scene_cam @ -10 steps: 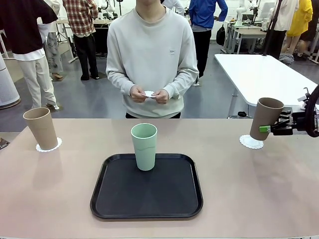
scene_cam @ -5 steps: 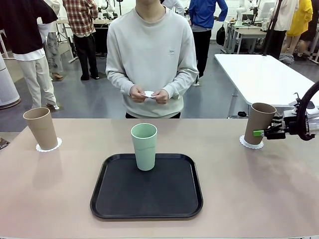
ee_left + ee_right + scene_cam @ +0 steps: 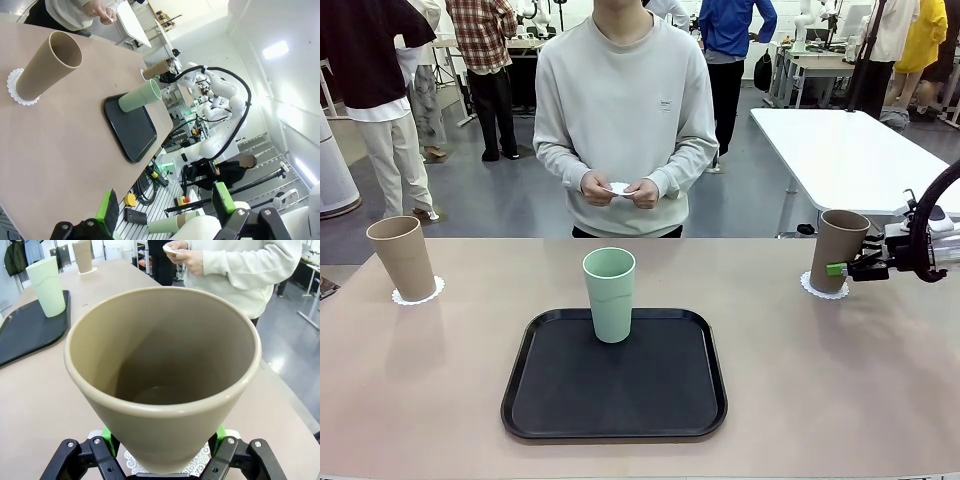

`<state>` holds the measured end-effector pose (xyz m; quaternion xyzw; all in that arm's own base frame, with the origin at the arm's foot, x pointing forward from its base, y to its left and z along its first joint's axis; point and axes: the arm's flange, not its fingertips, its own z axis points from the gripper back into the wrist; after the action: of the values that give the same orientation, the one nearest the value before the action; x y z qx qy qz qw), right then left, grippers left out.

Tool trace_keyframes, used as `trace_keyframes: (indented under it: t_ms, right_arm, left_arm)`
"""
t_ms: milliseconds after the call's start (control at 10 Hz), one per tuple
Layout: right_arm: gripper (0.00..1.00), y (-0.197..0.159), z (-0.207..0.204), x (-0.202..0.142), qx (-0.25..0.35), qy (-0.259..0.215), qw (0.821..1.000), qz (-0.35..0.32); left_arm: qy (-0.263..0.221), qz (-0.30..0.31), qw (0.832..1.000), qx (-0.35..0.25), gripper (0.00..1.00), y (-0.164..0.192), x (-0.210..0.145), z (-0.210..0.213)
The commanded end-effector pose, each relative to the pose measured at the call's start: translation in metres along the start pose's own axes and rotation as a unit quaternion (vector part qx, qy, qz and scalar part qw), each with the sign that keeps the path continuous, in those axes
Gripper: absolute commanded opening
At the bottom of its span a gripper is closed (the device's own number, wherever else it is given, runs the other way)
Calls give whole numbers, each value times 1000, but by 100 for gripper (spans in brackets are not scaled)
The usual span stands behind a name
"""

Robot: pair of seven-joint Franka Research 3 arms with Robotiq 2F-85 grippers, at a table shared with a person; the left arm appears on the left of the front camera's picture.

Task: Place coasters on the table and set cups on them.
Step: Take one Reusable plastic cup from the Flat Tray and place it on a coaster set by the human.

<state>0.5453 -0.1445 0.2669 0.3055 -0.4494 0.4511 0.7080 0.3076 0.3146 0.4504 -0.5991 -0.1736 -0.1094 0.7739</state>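
Gripping right cup (image 3: 840, 245) with right gripper (image 3: 840, 268), jaws shut on lower wall, coming in from the right. Upright, long axis vertical, mouth up, base on or just over right coaster (image 3: 817, 290) at far right of table (image 3: 820, 380); cannot tell if weight fully down. From right wrist: looking at a slant into the open mouth, lace edge peeking out under the base between the green pads.

Next, by judgement: let go, back out sideways to the right, away from the wall, no lift. Risk: tall taper on a small base, easy to tip or drag off the disc.

Hanging wide with nothing between the fingers: left gripper (image 3: 165, 200), off toward table's left side. Nearer to left cup (image 3: 404, 258), already seated on left coaster (image 3: 420, 296). Standing on black tray (image 3: 620, 410) mid-table with no coaster under it: green cup (image 3: 610, 293), roughly between both arms. Held in person's hands (image 3: 620, 190) at far side: small white piece, likely the third coaster, too small to be sure.

Materials: matte handleless tumblers, wider at rim, hard-looking; thin flat white discs, scalloped, doily-like; smooth tray, raised rim, rounded corners; beige matte tabletop.
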Motion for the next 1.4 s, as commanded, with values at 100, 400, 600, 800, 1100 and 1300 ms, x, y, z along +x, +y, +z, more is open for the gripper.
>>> trace_keyframes:
  t_ms: [100, 400, 600, 800, 1100, 1300]
  right_arm:
    - [82, -9, -6, -3, 1, 3, 1000, -6]
    - [100, -8, -6, -4, 6, 14, 1000, -7]
    - [100, -8, -4, -5, 2, 29, 1000, -12]
    - [100, -8, -2, -5, 7, 44, 999, -12]
    - [100, -10, 1, -6, 13, 76, 997, -16]
    - [100, -12, 4, -10, 15, 91, 996, -22]
  left_arm:
    - [-2, -1, 1000, -4, 100, -2, -1, 1]
    - [-2, -1, 1000, -4, 100, -2, -1, 1]
    - [-2, -1, 1000, -4, 100, -2, -1, 1]
    - [-2, -1, 1000, -4, 100, -2, -1, 1]
    - [-2, -1, 1000, -4, 100, -2, -1, 1]
    - [-2, -1, 1000, -4, 100, -2, -1, 1]
